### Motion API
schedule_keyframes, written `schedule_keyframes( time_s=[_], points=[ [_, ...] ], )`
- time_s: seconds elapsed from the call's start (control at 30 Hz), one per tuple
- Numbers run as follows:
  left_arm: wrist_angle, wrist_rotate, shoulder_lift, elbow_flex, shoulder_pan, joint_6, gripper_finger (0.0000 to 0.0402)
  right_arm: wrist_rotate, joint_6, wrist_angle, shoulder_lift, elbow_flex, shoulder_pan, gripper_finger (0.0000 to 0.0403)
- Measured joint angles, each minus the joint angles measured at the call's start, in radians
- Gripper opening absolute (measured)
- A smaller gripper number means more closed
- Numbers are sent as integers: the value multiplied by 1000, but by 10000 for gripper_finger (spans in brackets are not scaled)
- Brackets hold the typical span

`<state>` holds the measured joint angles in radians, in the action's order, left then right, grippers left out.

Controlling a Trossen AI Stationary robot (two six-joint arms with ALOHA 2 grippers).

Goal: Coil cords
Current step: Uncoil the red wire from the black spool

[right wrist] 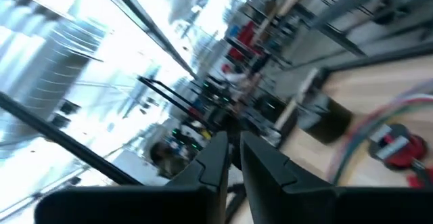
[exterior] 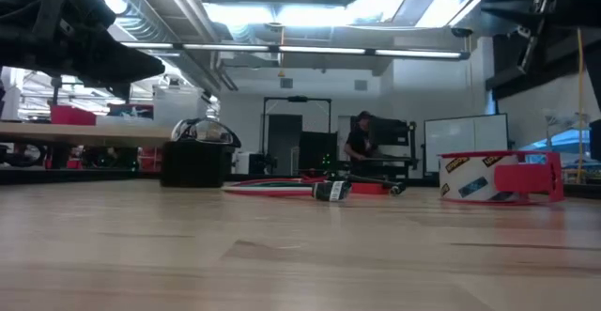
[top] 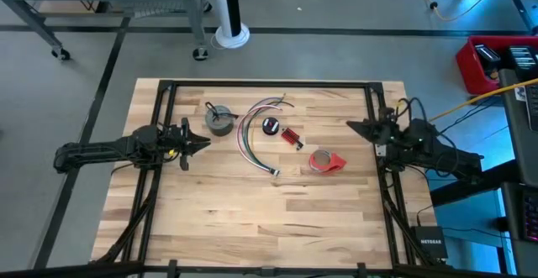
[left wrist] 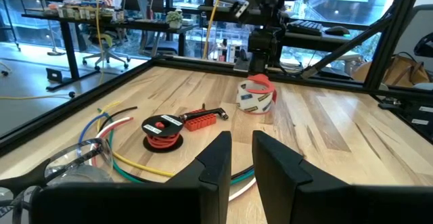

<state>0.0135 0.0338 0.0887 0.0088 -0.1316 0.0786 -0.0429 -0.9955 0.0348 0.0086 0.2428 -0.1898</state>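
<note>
Cords lie in a loose group around the middle of the wooden table (top: 210, 219), toward its far half. The long bundle of thin red, green, white and grey wires (top: 250, 137) curves in an arc, its loose ends fanned out toward the far edge and its plug end (top: 275, 173) lying nearer. Inside that arc sits the small black-and-red coil (top: 271, 126), and just right of it lies the small red rectangular block (top: 292, 138). Left of the arc rests the small grey round container with clear glasses on top. The red tape roll (top: 325, 161) stands to the right of the block and somewhat nearer.

Both arms wait above the table's edges with 2 grippers holding nothing. The left gripper (top: 202, 143) hovers at the left side, pointing toward the grey container and apart from it; in the left wrist view its fingers (left wrist: 214, 162) stand with a narrow gap between them. The right gripper (top: 355, 127) hovers at the right side, well apart from the tape roll, and its fingers (right wrist: 214, 158) are almost together with only a thin slit showing. A person (exterior: 358, 142) stands in the room far behind the table.
</note>
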Motion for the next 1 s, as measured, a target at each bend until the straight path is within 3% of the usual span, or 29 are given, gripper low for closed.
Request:
schedule_keyframes(
  time_s=[0.3,0.57,0.8,1.0],
  points=[
    [0,0,0,0,0,0,54,-62,5,-27,0,0,0,44],
    [31,0,0,-1,0,-21,54,-25,6,-27,1,0,0,44],
    [142,29,0,-1,-1,314,54,-44,14,-40,89,0,0,52],
    [157,37,18,-1,-1,434,54,-44,7,-87,258,0,0,107]
  ],
)
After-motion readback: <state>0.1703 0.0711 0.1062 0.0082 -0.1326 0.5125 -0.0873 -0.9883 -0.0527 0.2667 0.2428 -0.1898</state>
